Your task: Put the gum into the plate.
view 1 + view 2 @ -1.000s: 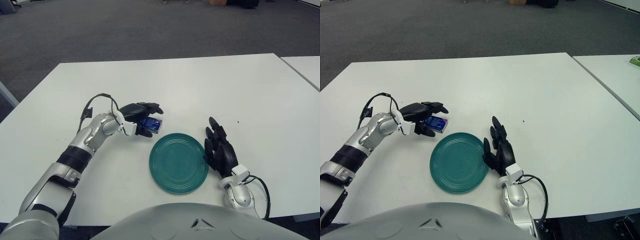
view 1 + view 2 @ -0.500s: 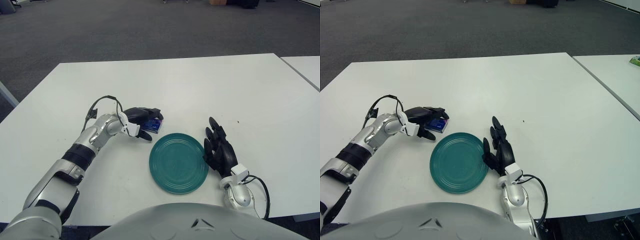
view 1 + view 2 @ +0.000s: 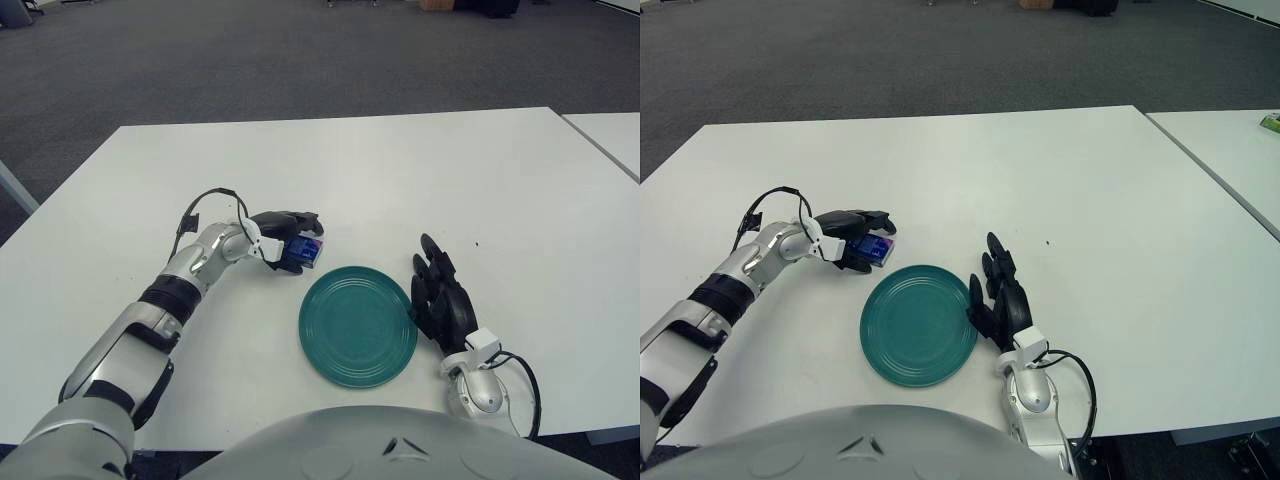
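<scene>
A small blue gum pack (image 3: 304,251) lies on the white table (image 3: 400,170) just left of and behind the green plate (image 3: 357,325). My left hand (image 3: 287,239) is at the pack with its black fingers (image 3: 292,220) curled over and around it. The pack sits at the table surface, outside the plate's rim. My right hand (image 3: 441,302) rests by the plate's right edge, fingers spread, holding nothing. The same scene shows in the right eye view, with the pack (image 3: 873,250) and plate (image 3: 919,324).
A second white table (image 3: 610,135) stands at the far right, with a gap between the tables. Grey carpet lies beyond the far edge of the table.
My left hand has lowered and closed its fingers around the gum pack, with the forearm shifting slightly forward. The pack stays beside the plate. The right hand has not moved.
</scene>
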### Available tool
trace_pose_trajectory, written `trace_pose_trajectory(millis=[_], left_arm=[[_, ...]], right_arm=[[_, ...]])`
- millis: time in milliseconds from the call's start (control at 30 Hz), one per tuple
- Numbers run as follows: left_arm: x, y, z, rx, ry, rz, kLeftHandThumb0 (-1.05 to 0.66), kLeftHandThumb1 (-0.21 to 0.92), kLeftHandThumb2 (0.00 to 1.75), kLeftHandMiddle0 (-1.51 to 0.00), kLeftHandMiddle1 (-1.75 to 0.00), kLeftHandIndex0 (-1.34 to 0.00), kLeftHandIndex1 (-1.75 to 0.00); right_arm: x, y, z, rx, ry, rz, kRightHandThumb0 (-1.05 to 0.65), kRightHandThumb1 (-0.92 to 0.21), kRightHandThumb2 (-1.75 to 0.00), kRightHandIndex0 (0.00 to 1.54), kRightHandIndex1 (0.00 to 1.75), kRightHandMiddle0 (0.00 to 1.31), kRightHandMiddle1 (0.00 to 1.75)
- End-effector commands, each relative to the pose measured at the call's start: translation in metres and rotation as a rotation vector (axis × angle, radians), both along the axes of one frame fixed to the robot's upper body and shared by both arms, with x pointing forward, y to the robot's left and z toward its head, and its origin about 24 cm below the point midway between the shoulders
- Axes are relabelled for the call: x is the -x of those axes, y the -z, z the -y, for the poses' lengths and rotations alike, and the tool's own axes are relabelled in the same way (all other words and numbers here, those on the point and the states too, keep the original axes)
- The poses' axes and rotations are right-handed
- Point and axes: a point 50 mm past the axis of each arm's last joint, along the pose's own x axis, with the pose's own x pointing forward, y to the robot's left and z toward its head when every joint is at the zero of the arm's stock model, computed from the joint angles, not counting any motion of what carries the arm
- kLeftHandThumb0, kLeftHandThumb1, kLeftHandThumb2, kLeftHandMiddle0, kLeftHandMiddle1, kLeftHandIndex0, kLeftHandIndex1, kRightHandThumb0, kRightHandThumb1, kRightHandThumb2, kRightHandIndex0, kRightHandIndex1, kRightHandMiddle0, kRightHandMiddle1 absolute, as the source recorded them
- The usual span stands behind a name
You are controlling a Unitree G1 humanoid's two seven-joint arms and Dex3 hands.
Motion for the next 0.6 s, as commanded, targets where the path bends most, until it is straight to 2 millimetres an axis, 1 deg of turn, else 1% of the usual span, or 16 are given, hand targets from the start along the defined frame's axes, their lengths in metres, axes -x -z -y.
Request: trace_pose_trajectory(millis=[0, 67, 167, 200, 233, 267, 300, 333, 367, 400, 433, 533, 567], left_arm=[[0.008, 0.018, -0.004, -0.056, -0.017, -0.13, -0.47, 0.46, 0.83, -0.35, -0.04, -0.06, -1.07], [0.009, 0.02, -0.003, -0.059, -0.016, -0.153, -0.43, 0.42, 0.89, -0.38, -0.06, -0.05, -1.09], [0.011, 0.024, -0.003, -0.068, -0.028, -0.175, -0.37, 0.39, 0.97, -0.42, -0.12, -0.05, -1.18], [0.012, 0.028, -0.004, -0.074, -0.04, -0.186, -0.35, 0.37, 1.0, -0.39, -0.26, -0.05, -1.24], [0.012, 0.03, -0.004, -0.078, -0.047, -0.193, -0.3, 0.35, 1.04, -0.37, -0.57, -0.05, -1.32], [0.012, 0.033, -0.005, -0.085, -0.054, -0.196, -0.29, 0.34, 1.06, -0.35, -0.7, -0.05, -1.36], [0.012, 0.035, -0.005, -0.089, -0.058, -0.198, -0.26, 0.33, 1.1, -0.34, -0.87, -0.1, -1.44], [0.012, 0.036, -0.005, -0.096, -0.061, -0.192, -0.25, 0.33, 1.12, -0.33, -0.98, -0.12, -1.5], [0.012, 0.037, -0.005, -0.1, -0.063, -0.187, -0.28, 0.39, 1.07, -0.33, -1.0, -0.18, -1.53], [0.012, 0.037, -0.005, -0.101, -0.065, -0.172, -0.31, 0.49, 0.96, -0.33, -1.02, -0.27, -1.57], [0.012, 0.038, -0.005, -0.101, -0.066, -0.161, -0.34, 0.56, 0.89, -0.36, -1.01, -0.33, -1.58], [0.013, 0.038, -0.004, -0.092, -0.069, -0.125, -0.37, 0.64, 0.79, -0.39, -1.02, -0.4, -1.6], [0.013, 0.038, -0.003, -0.088, -0.069, -0.114, -0.29, 0.65, 0.76, -0.41, -1.08, -0.41, -1.61]], right_arm=[[0.01, 0.012, 0.004, -0.014, 0.033, -0.074, -0.9, -0.92, -0.7, 0.13, 0.0, 0.0, 0.23], [0.01, 0.012, 0.004, -0.02, 0.034, -0.071, -0.89, -0.92, -0.69, 0.13, 0.01, 0.0, 0.25], [0.009, 0.012, 0.005, -0.027, 0.034, -0.067, -0.87, -0.92, -0.68, 0.13, 0.01, 0.0, 0.26], [0.009, 0.012, 0.005, -0.03, 0.036, -0.065, -0.87, -0.92, -0.69, 0.13, 0.01, 0.0, 0.27], [0.009, 0.012, 0.006, -0.031, 0.037, -0.063, -0.86, -0.92, -0.69, 0.14, 0.01, 0.0, 0.28], [0.009, 0.012, 0.006, -0.033, 0.038, -0.061, -0.86, -0.92, -0.69, 0.14, 0.01, 0.0, 0.29], [0.009, 0.012, 0.006, -0.033, 0.038, -0.06, -0.86, -0.92, -0.7, 0.14, 0.01, 0.0, 0.3], [0.009, 0.012, 0.006, -0.034, 0.038, -0.059, -0.86, -0.92, -0.7, 0.14, 0.01, 0.0, 0.3], [0.008, 0.011, 0.006, -0.034, 0.038, -0.057, -0.86, -0.92, -0.7, 0.15, 0.01, 0.0, 0.31], [0.008, 0.011, 0.006, -0.034, 0.037, -0.055, -0.86, -0.92, -0.71, 0.15, 0.01, 0.0, 0.32], [0.008, 0.011, 0.006, -0.033, 0.037, -0.054, -0.86, -0.92, -0.72, 0.15, 0.01, 0.0, 0.33], [0.008, 0.011, 0.007, -0.035, 0.036, -0.052, -0.85, -0.92, -0.73, 0.16, 0.01, 0.0, 0.36], [0.008, 0.01, 0.007, -0.037, 0.036, -0.051, -0.85, -0.92, -0.73, 0.16, 0.01, 0.0, 0.36]])
